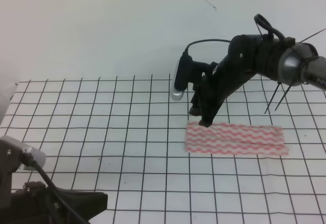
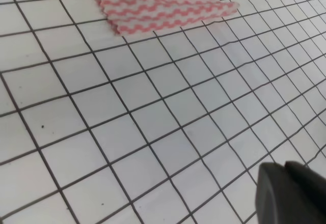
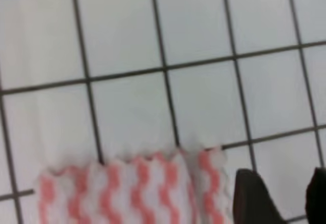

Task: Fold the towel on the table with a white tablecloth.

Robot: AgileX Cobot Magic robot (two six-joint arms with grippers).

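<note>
The towel [image 1: 235, 139] lay flat on the white tablecloth [image 1: 102, 132], right of centre on the table, as a narrow strip that looked already doubled along its length. Its long axis ran left to right across the scene, and that is the relation your next move would turn on: a further fold would mean carrying one short end along that axis toward the other.

Your right gripper [image 1: 204, 118] stood at the strip's far-left corner, tips right at the cloth's edge or touching it. In the right wrist view the dark fingertips [image 3: 253, 199] showed just beside the towel's scalloped short edge [image 3: 132, 191], with a gap between them, so the jaws were parted and nothing lay between them.

Your left arm sat low at the near-left of the scene, well apart from the towel. Its wrist view saw the strip [image 2: 158, 2] only at the far top, and one dark part of the left gripper [image 2: 290, 193] in the corner; I cannot tell its opening. The right arm was plainly the nearer one.
</note>
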